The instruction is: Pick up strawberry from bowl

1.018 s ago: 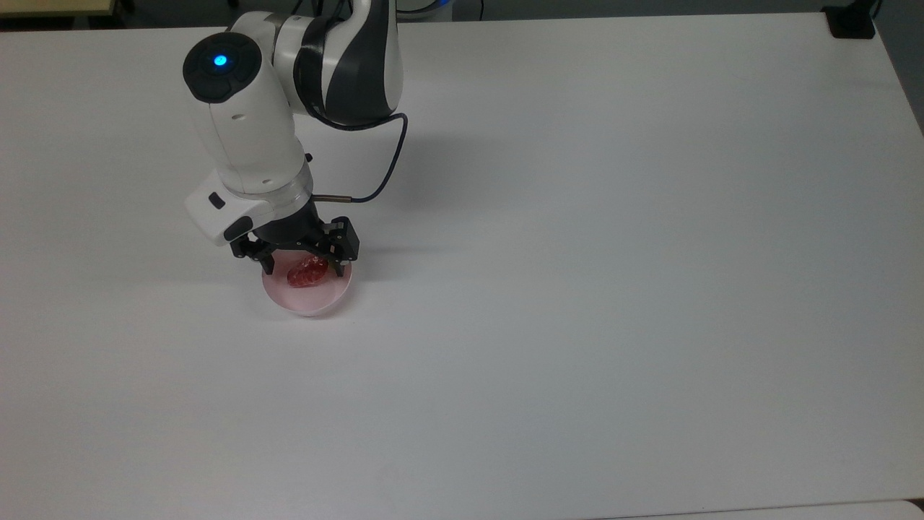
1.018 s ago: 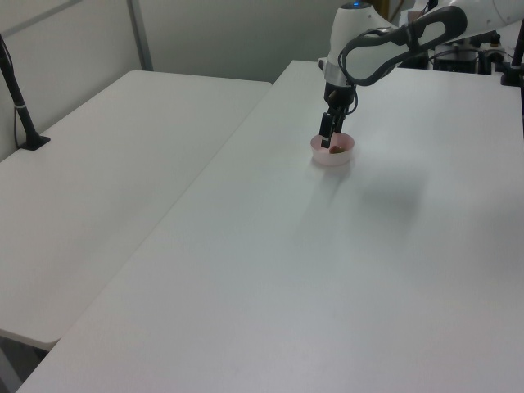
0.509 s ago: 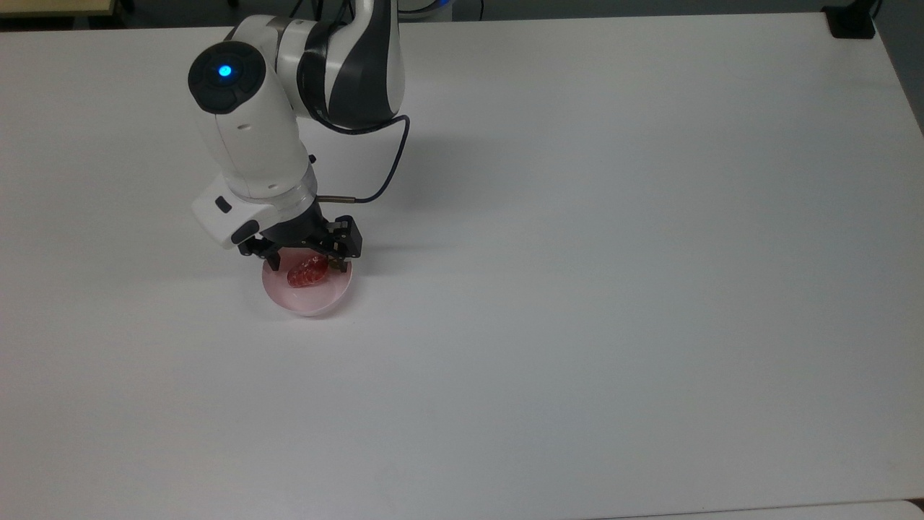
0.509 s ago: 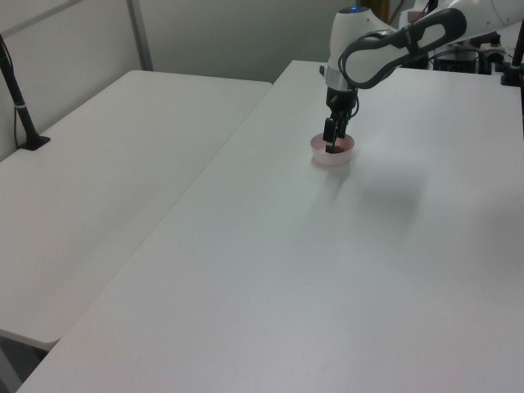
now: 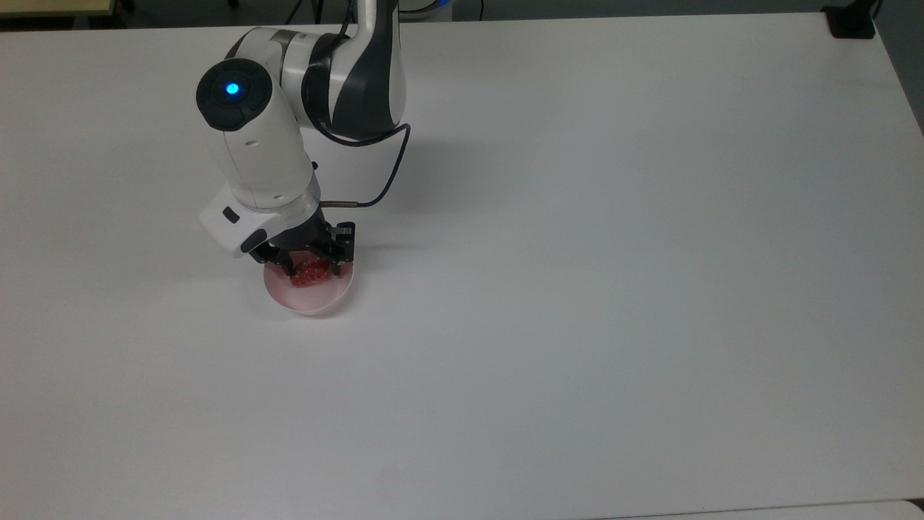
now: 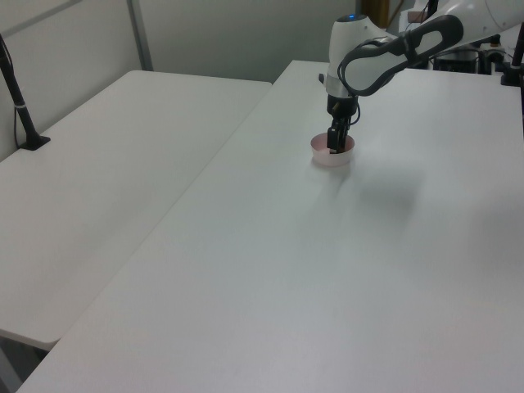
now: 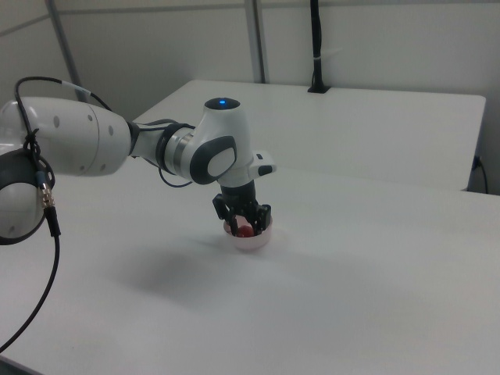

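Note:
The pale pink bowl (image 5: 312, 306) sits on the white table (image 5: 577, 289), and shows too in the left view (image 6: 321, 157) and the right view (image 7: 251, 241). Inside it lies the red strawberry (image 5: 309, 274) (image 7: 245, 230). My gripper (image 5: 312, 264) (image 7: 244, 222) (image 6: 334, 148) points down into the bowl. It is open, with one finger on each side of the strawberry. The wrist hides the far part of the bowl in the top view.
A second white table (image 6: 106, 172) stands beside this one at the left view's left, with a black post (image 6: 18, 98) on it. A black cable (image 5: 386, 170) loops off the wrist. A black block (image 5: 850, 22) sits at the table's corner.
The gripper has come down into the bowl, so its fingers now flank the strawberry. Bowl and strawberry have not moved.

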You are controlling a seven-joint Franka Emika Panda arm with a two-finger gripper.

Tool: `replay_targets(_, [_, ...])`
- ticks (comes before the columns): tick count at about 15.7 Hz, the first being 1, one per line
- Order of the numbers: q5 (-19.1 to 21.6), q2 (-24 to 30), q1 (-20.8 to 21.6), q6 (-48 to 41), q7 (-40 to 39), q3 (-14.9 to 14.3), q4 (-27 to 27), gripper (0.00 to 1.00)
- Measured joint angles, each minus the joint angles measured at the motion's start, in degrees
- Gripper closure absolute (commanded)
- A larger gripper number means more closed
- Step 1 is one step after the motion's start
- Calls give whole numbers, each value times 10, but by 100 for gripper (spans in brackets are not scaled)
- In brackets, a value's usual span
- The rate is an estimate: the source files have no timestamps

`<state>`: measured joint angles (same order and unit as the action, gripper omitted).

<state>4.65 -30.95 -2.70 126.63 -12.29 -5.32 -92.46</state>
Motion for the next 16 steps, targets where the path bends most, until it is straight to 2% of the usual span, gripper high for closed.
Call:
replay_targets(1, [0,-1,0,0,-1,0,0,53])
replay_targets(14, [0,5,0,0,-3,0,13,58])
replay_targets(15, [0,5,0,0,-3,0,14,52])
replay_targets(16, [0,5,0,0,-3,0,14,21])
